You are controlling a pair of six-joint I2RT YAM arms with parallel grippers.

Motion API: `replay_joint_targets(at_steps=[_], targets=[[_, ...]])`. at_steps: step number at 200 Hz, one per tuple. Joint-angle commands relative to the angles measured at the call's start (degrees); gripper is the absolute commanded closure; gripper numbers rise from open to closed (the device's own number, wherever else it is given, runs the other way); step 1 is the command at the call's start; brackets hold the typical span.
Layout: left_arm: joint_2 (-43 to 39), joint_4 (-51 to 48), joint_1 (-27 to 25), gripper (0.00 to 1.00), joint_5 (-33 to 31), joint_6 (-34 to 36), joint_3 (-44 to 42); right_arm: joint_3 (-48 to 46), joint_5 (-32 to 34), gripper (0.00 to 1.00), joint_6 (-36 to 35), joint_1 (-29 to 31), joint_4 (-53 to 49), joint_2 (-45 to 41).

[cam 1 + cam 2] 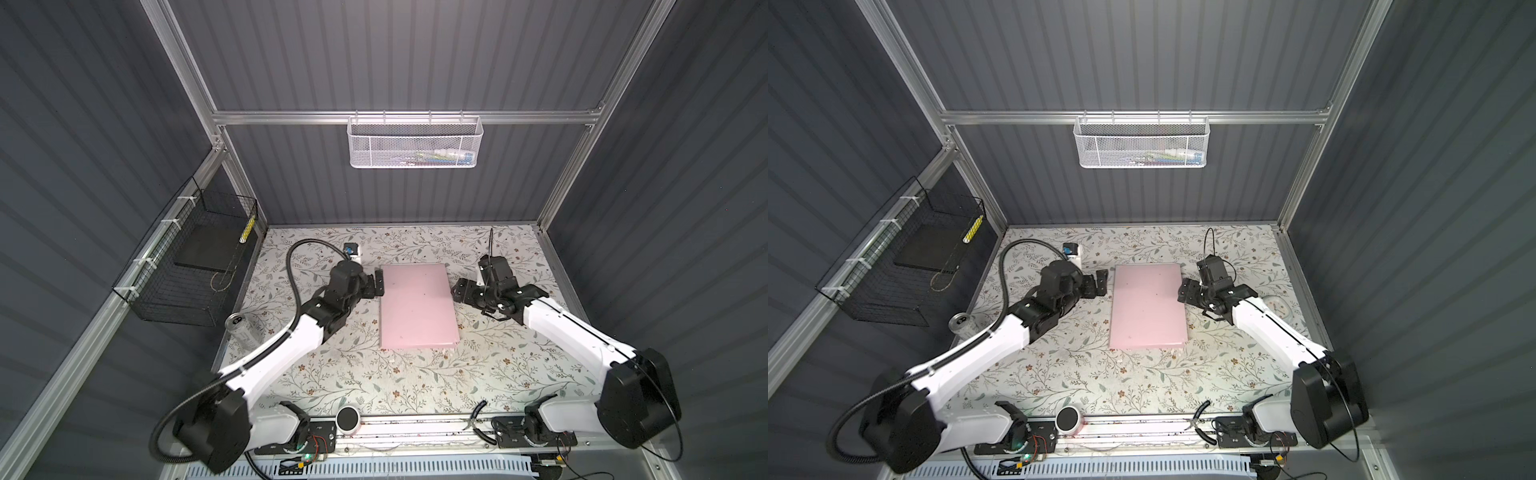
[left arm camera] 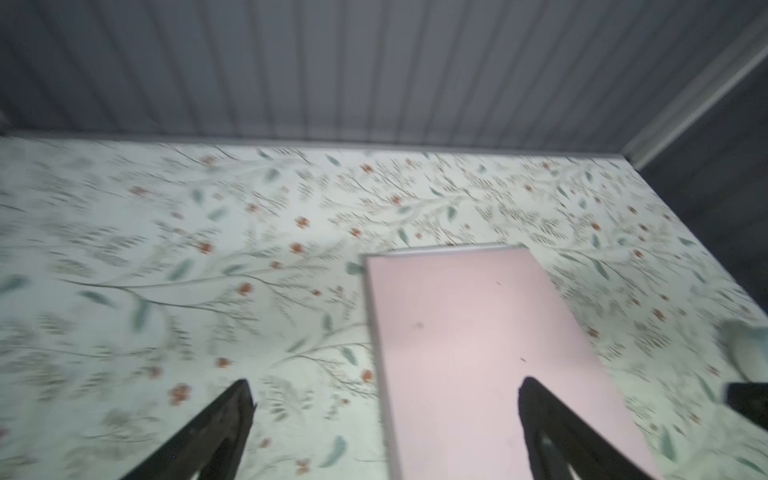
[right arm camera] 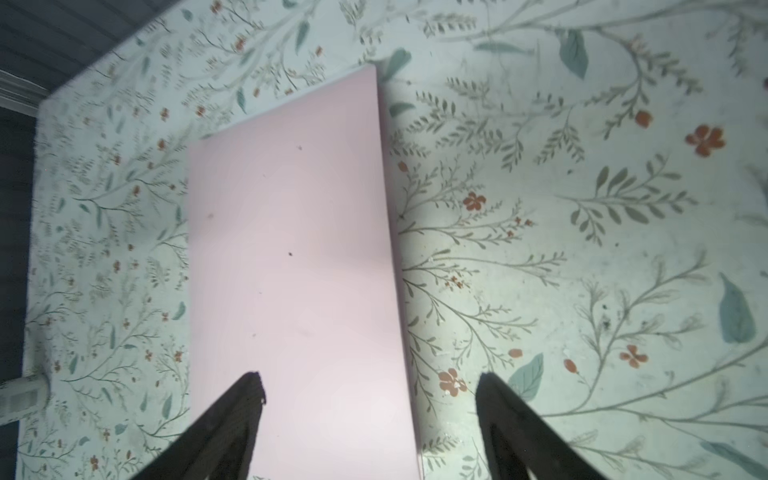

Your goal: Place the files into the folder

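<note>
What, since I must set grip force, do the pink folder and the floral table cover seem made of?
The folder looks like thin matte plastic or coated card: flat, even pale pink, no glare; which one the views leave open. The table cover looks like a printed sheet, perhaps vinyl: floral pattern, faint sheen, scuff marks in the right wrist view.

the folder (image 1: 417,307) looks matt, the table (image 1: 332,374) smooth and floral-printed, the basket (image 1: 415,143) white metal mesh.
</note>
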Motion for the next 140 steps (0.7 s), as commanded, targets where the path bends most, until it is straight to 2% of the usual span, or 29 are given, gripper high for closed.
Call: replay_joint_targets(at_steps=[1, 15, 30, 45, 60, 67, 78, 88, 99, 110, 122, 131, 140], targets=[[-7.63, 7.85, 0.49, 0.0, -16.86, 12.32, -10.07, 0.98, 0.05, 0.14, -3.92, -0.18, -2.84, -0.16], [-12.59, 18.1, 0.51, 0.0, -20.26, 19.84, -18.86, 1.19, 1.07, 0.12, -4.14, -0.12, -3.37, 0.11], [-14.02, 30.01, 0.65, 0.0, -25.2, 26.04, -26.69, 0.73, 2.91, 0.1, -4.74, -0.12, -3.36, 0.23], [-9.45, 45.33, 2.08, 0.0, -29.17, 30.95, -32.77, -0.53, 3.41, 0.09, -5.49, -0.04, -1.94, -0.48], [-0.73, 54.86, 5.68, 0.0, -29.28, 29.82, -34.67, -2.37, 3.55, 0.07, -6.29, 0.08, 1.17, -2.02], [3.09, 56.18, 6.8, 0.0, -27.31, 28.05, -34.16, -3.66, 4.39, 0.06, -6.56, 0.27, 2.78, -2.89], [9.24, 57.15, 9.37, 0.0, -20.83, 25.21, -33.2, -5.97, 5.32, 0.05, -7.32, 0.46, 5.94, -4.39], [16.14, 63.2, 11.91, 0.0, -18.97, 22.06, -32.95, -8.68, 6.8, 0.04, -8.56, 0.93, 9.77, -6.17], [23.76, 72.49, 13.5, 0.0, -18.54, 25.58, -32.48, -12.83, 9.19, 0.03, -10.98, 2.05, 14.7, -8.75], [29.36, 80.78, 15.04, 0.0, -18.36, 25.62, -32.78, -16.25, 11.92, 0.02, -13.47, 2.79, 18.37, -11.31], [31.95, 83.15, 17.71, 0.0, -15.04, 23.39, -33.46, -18.86, 14.84, 0.01, -15.48, 2.79, 20.41, -13.99], [30.51, 79.67, 18.31, 0.0, -12.19, 21.97, -33.82, -20.0, 16.98, 0.01, -16.77, 2.71, 21.23, -15.37], [29.87, 75.25, 20.15, 0.0, -6.48, 20.51, -33.2, -20.44, 21.63, 0.01, -17.55, 2.66, 21.28, -16.46]])
